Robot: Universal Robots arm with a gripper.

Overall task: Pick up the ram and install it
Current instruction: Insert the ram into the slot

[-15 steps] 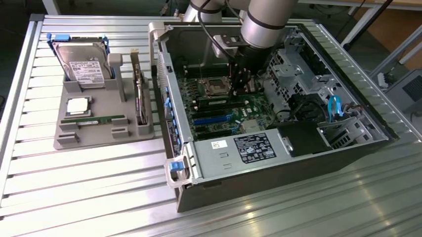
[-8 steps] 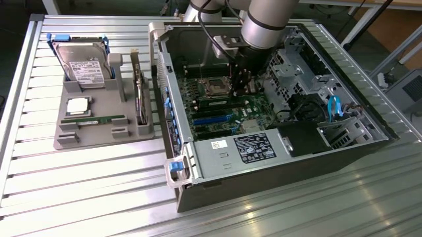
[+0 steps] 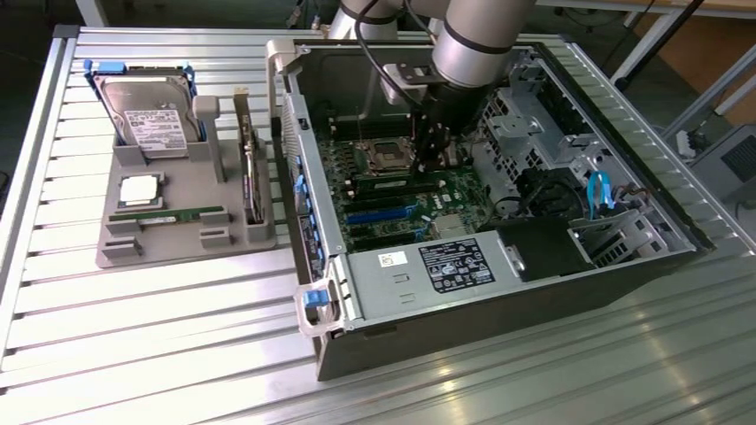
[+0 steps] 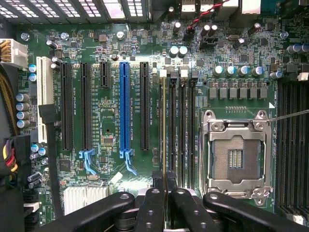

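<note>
Closest in the wrist view, the tool [image 4: 165,182] is pinched narrow on the ram [image 4: 164,125], which shows edge-on as a thin line along the memory slots [image 4: 182,125] beside the open processor socket [image 4: 235,157]. Farther out, the arm [image 3: 473,35] hangs inside the computer case [image 3: 473,328] on the desk [image 3: 142,354]; a second memory stick [image 3: 165,217] lies in the gray tray [image 3: 119,257] beside it.
</note>
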